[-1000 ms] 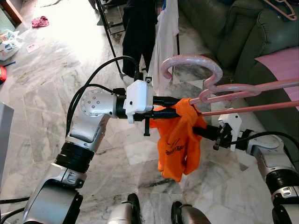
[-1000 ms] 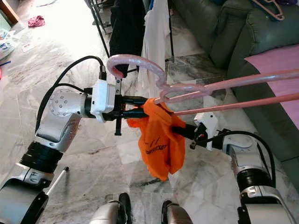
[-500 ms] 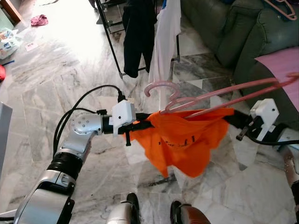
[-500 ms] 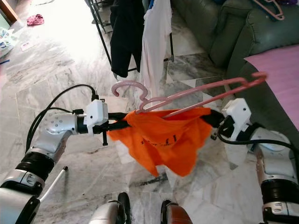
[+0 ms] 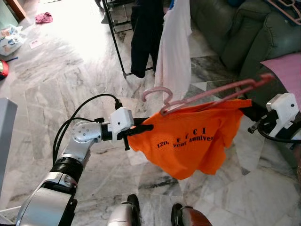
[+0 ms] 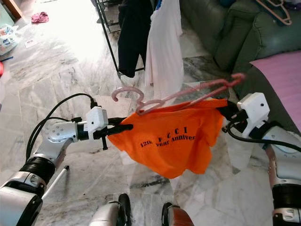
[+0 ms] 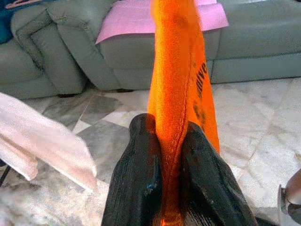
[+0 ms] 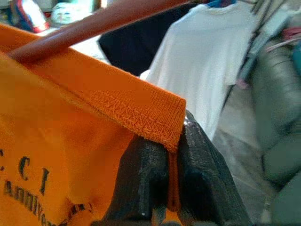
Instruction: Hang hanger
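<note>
An orange T-shirt (image 5: 193,141) with dark lettering is stretched between my two grippers above the marble floor. My left gripper (image 5: 141,128) is shut on its left edge, and the cloth is pinched between the black fingers (image 7: 141,174). My right gripper (image 6: 225,112) is shut on the shirt's right hem (image 8: 141,117). A pink plastic hanger (image 5: 207,94) lies along the shirt's top edge, its hook (image 5: 155,94) curling up near the left side. A clothes rack (image 5: 115,42) stands ahead with a dark garment (image 5: 146,33) and a white shirt (image 5: 175,52) on it.
A grey-green sofa (image 5: 244,33) with a pink cover (image 5: 287,66) runs along the right. Another pink hanger (image 6: 273,9) rests on the sofa back. Small items (image 5: 9,42) and a red cloth (image 5: 44,18) lie on the floor at far left. My feet (image 5: 155,216) show below.
The grippers have drawn apart, spreading the bunched orange shirt out wide so its lettering shows. The hanger has dropped lower, now lying along the shirt's top edge. The view stayed about the same.
</note>
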